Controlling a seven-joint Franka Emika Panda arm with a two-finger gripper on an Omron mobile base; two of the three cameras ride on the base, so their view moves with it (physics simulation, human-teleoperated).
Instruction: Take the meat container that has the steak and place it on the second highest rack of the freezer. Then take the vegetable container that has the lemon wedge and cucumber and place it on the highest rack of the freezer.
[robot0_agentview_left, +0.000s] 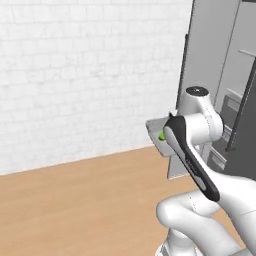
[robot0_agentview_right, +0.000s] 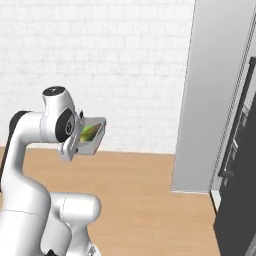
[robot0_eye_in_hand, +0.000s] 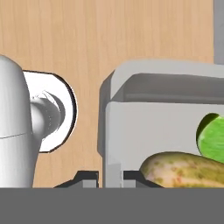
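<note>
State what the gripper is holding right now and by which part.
The gripper is shut on the vegetable container, the grey tray with the lemon wedge and cucumber, pinching its side wall at the rim between the two fingertips.

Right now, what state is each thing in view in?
vegetable container: gripped by its wall, carried above the wooden floor, tilted.
lemon wedge and cucumber: inside the container.
gripper: shut on the container wall.
freezer: door open, shelves showing.

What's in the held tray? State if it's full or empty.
Not empty. The grey tray, its wall between the shut fingers, holds a speckled cucumber and a green piece; much of it is bare.
</note>
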